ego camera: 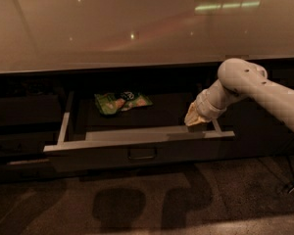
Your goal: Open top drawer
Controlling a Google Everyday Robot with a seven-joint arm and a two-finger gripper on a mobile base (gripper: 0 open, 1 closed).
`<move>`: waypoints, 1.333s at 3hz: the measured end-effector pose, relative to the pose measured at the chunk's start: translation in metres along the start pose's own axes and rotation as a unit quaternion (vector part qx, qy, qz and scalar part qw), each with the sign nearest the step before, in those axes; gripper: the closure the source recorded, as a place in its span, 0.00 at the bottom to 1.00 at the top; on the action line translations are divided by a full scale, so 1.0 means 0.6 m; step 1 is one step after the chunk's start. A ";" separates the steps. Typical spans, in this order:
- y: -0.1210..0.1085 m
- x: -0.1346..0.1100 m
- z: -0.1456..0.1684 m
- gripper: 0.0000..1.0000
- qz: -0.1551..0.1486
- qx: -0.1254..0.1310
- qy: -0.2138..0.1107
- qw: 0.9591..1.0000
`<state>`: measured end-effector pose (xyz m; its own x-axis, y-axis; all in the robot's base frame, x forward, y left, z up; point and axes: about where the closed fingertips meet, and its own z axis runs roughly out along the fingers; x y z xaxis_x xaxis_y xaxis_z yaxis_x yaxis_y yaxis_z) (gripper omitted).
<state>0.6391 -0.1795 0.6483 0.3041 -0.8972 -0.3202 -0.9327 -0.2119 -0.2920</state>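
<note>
The top drawer (103, 159) stands pulled out below the front edge of the counter (137, 33), near its middle. The gripper (196, 121) dips inside at the drawer's right end, just behind the pale rim; whether it is clenched or released cannot be told. A green packet (121, 102) lies at the back left of the drawer, well apart from the gripper

Arm (264, 89) cropped at right edge; gripper (196, 119) at right front of top drawer (137, 140), end unclear.

A glossy pale countertop (137, 23) spans 10 to 2 o'clock, catching spots of ceiling light. Just off centre, toward 10 o'clock, lies a crumpled green snack packet (121, 102). Speckled carpet (225, 204) spreads at 6 o'clock, a thin cable (291, 186) at 4.
</note>
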 end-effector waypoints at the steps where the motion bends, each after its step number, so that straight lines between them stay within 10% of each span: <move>1: 0.051 -0.004 0.003 0.12 0.008 -0.004 0.002 1.000; 4: 0.260 0.003 0.013 0.00 0.080 -0.028 0.072 0.994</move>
<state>0.4957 -0.2111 0.5953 0.1234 -0.9663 -0.2261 -0.9774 -0.0789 -0.1963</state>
